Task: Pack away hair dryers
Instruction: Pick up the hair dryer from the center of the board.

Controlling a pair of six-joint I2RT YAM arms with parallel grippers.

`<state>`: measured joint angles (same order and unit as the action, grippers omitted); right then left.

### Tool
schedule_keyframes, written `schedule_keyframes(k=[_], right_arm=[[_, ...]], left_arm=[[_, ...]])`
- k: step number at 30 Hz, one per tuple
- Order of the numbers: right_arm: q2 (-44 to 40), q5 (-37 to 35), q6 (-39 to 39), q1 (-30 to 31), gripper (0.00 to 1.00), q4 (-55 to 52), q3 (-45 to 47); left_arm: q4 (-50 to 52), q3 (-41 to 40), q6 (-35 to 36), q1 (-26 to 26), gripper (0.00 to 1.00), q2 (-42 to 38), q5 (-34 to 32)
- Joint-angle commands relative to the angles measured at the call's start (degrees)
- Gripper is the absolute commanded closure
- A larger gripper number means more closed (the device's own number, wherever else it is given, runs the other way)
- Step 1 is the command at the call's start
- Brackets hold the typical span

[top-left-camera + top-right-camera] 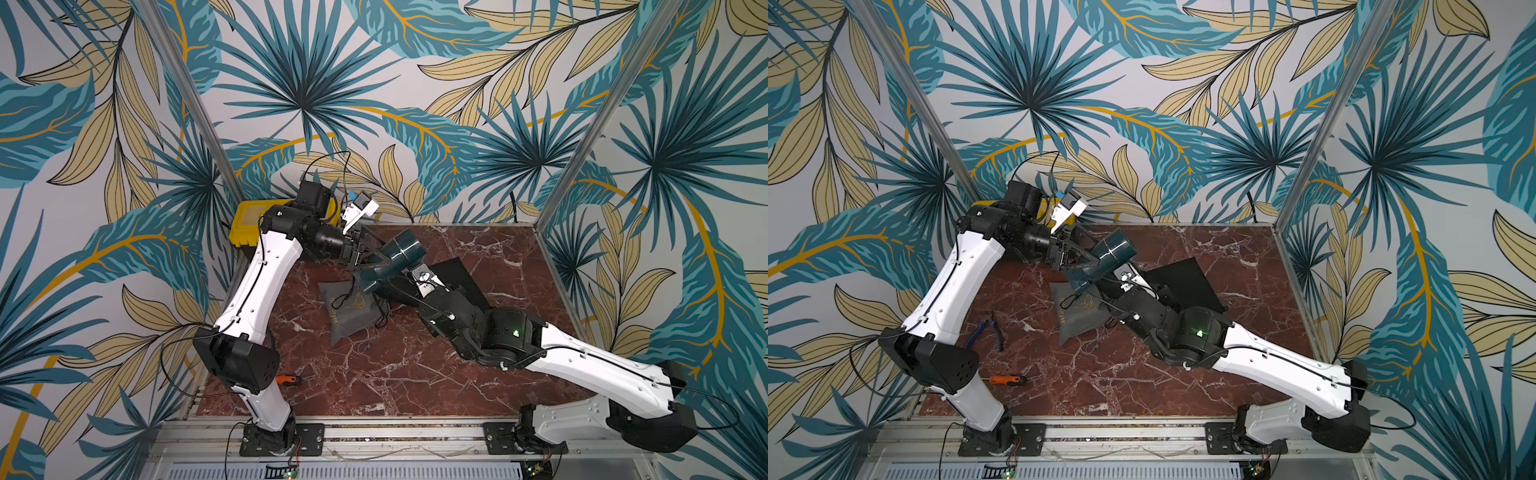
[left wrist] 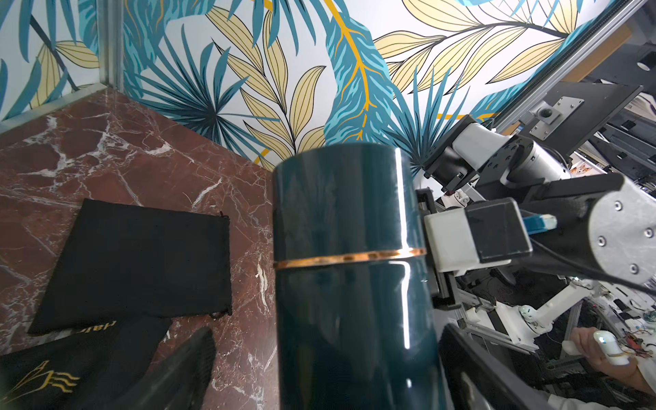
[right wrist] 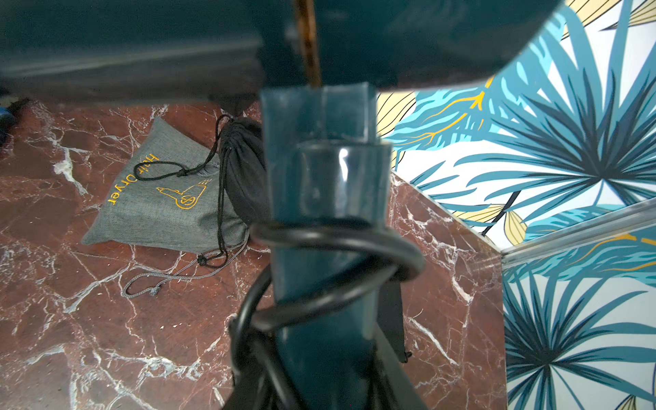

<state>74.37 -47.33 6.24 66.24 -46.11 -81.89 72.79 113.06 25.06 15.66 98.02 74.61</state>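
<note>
Hair dryer (image 1: 402,250): one dark teal one shows, held above the marble table (image 1: 415,374) just below the frame's centre in both top views. Its black cord (image 3: 337,255) is wound around the handle.

There is one grey pouch (image 1: 353,316) with gold stitching below it and one flat black pouch (image 1: 453,272) to its right. The right wrist view shows a bunched black pouch (image 3: 245,167) touching the grey one. One yellow case (image 1: 245,224) sits at upper left, one orange-handled screwdriver (image 1: 1005,379) at lower left, and one pair of blue-handled pliers (image 1: 986,330) just above the screwdriver.

The right gripper (image 1: 380,286) is clamped on the dryer's handle. The left gripper (image 1: 380,254) has its jaws spread wide on either side of the barrel; I cannot tell whether they touch it.
</note>
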Motion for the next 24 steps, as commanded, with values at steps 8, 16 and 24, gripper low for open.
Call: schedule_keyframes(k=[8,16,24], right_arm=[[-0.19,-4.58,-6.02,0.8,1.0,4.24,-2.19],[-0.86,-6.75,-7.45,1.26,1.0,4.79,-0.97],[-1.95,-7.57,-7.29,1.27,1.0,4.8,0.02]], left_arm=[[7.39,-2.69,10.92,4.48,0.07,-4.32,-8.0],[7.63,-1.29,10.59,4.47,0.12,-3.74,-7.9],[7.63,0.34,10.38,3.3,0.13,-3.15,-7.67]])
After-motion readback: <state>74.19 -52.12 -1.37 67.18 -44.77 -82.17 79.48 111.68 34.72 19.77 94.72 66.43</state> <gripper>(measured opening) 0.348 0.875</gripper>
